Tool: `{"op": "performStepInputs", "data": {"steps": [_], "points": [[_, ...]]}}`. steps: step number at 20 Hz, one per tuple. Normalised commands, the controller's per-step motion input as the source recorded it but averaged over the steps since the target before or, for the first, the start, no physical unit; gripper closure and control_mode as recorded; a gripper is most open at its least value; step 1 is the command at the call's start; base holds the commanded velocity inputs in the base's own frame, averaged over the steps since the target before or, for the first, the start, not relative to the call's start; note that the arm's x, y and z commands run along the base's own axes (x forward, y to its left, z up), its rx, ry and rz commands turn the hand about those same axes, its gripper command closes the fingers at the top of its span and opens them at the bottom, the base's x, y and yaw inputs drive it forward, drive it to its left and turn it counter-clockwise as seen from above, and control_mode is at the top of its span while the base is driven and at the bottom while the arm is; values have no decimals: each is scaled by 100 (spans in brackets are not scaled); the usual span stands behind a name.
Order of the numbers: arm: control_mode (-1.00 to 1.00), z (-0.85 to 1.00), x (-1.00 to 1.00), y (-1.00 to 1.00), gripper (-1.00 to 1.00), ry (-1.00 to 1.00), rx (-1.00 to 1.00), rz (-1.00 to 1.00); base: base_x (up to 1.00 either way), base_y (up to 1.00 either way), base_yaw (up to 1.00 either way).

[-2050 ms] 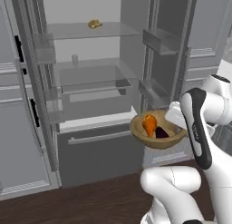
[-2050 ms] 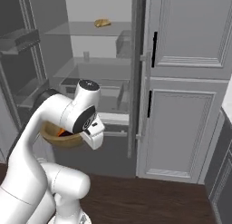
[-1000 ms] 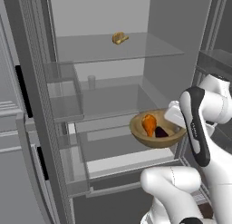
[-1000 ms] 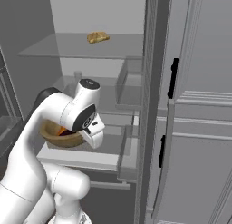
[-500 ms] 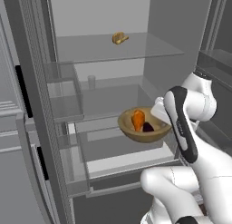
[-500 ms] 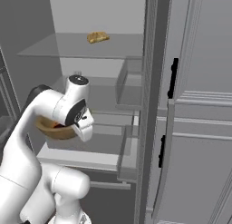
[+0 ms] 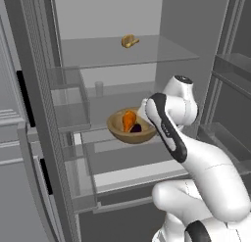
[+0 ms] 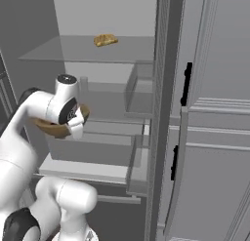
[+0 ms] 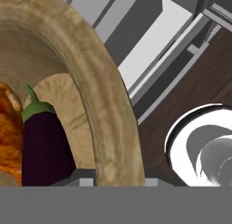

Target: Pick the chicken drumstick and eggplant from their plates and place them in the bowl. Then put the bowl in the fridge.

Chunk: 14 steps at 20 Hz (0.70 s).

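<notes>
Jaws clamped on the wall of the wooden bowl (image 7: pixel 128 133), gripper (image 9: pixel 117 180) holding it up at the front of the open fridge (image 7: pixel 162 55), not yet over a glass shelf. Bowl holds chicken drumstick (image 7: pixel 128 120) and eggplant (image 7: pixel 136 129), touching.

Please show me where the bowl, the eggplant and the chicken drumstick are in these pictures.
bowl (image 7: pixel 117 132), left base view, on its wooden outer wall at the left.
eggplant (image 9: pixel 44 150), hand view, on its dark purple body.
chicken drumstick (image 7: pixel 128 120), left base view, on its orange meat.
</notes>
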Motion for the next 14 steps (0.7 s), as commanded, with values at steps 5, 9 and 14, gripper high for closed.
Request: {"op": "performStepInputs", "data": {"steps": [5, 9, 14], "points": [[-100, 1, 87, 60, 100, 0, 0, -8, 0, 0, 0], [-100, 1, 98, 81, 100, -1, 0, -17, 0, 0, 0], [-100, 0, 75, 51, 100, 0, 0, -17, 0, 0, 0]]}}
